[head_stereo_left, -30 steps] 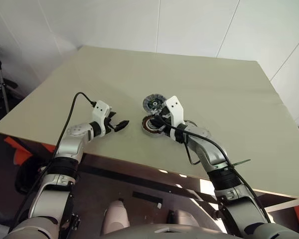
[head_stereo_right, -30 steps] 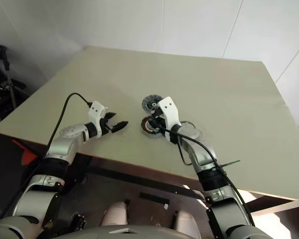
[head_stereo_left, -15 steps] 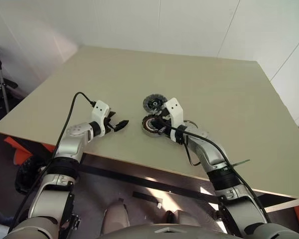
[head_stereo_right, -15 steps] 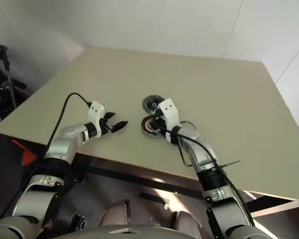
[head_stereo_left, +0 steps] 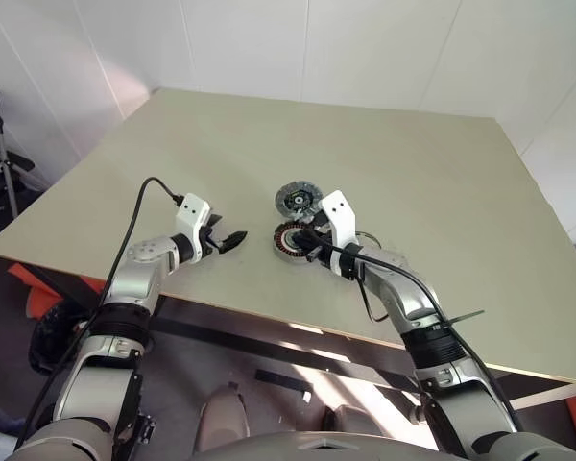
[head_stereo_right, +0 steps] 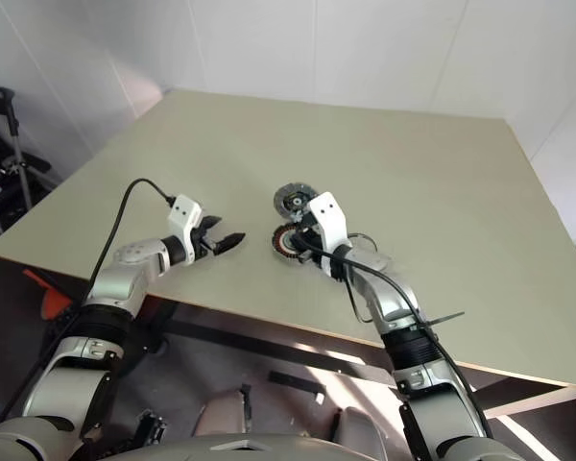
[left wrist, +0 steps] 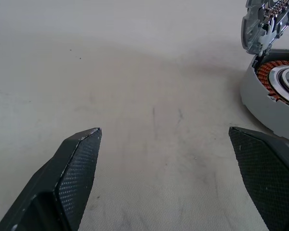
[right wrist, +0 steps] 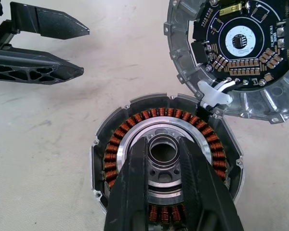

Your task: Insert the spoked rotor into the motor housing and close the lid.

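Housing sits on the beige table right under my right claw, copper windings ringing a silver centre. My two black fingers reach over that silver hub, parted a little with the hub's bore showing between them; whether they pinch anything I cannot tell. The lid lies just beyond the housing, touching its rim, circuit side up, joined by short white wires. My left claw hangs near the housing's other side, spread wide with nothing between its fingers.
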